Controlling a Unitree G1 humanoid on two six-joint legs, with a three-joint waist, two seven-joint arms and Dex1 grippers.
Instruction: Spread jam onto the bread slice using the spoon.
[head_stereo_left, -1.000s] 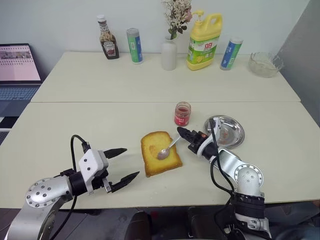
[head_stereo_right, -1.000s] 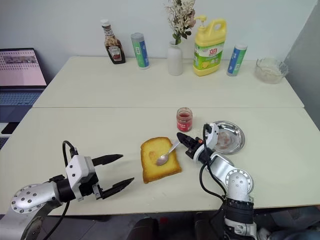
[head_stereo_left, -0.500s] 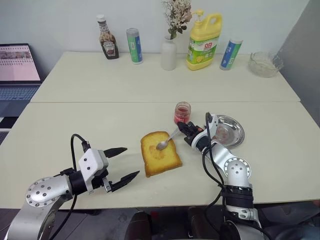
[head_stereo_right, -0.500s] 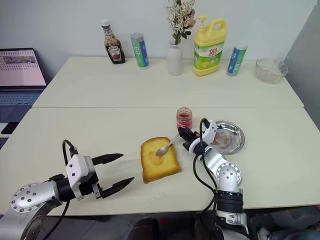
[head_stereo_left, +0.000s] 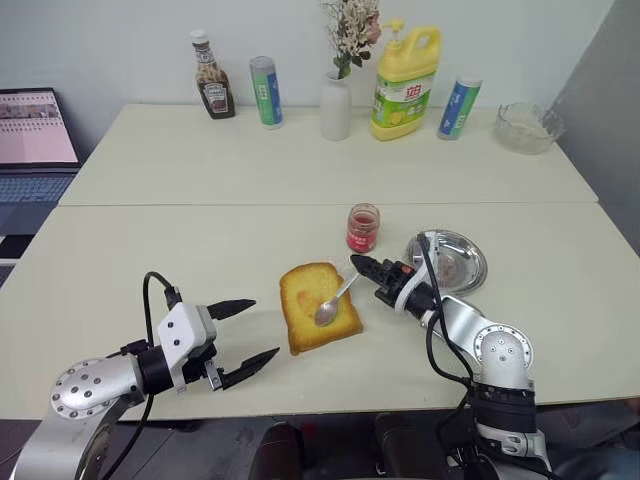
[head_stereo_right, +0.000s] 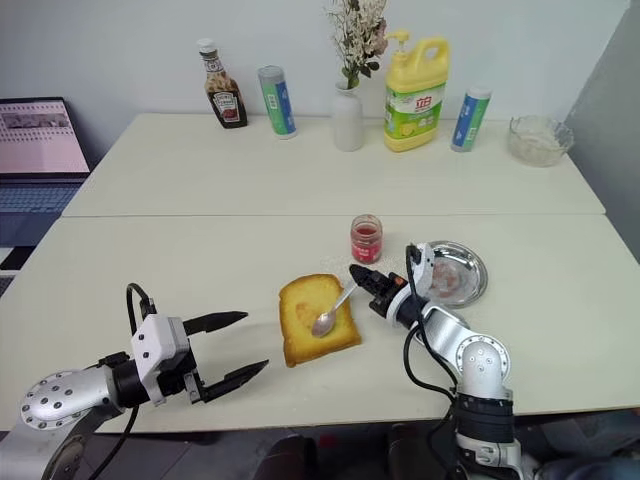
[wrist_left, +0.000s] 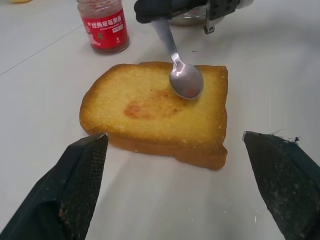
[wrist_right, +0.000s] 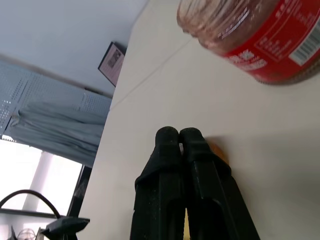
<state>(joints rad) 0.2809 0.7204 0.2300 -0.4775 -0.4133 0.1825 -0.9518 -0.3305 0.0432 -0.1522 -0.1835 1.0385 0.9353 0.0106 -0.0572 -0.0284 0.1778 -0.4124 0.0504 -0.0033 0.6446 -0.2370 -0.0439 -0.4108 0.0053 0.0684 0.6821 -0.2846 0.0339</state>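
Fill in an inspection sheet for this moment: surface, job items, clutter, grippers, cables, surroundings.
Surface: two pale tables pushed together, seam running across.
Bread slice: flat on the near table, a small reddish smear near its middle.
Spoon: held by the handle, bowl over the slice; contact cannot be told.
Jam jar: upright behind the slice, lid off.
Clutter: steel dish beside the jar; ketchup bottle, two tubes, vase, yellow detergent bottle and glass bowl along the far edge.
Left gripper: jaws open, empty, beside the slice.
Right gripper: jaws shut on the spoon.
Cables: black loops on both wrists.
Surroundings: laptop at left, white wall behind.
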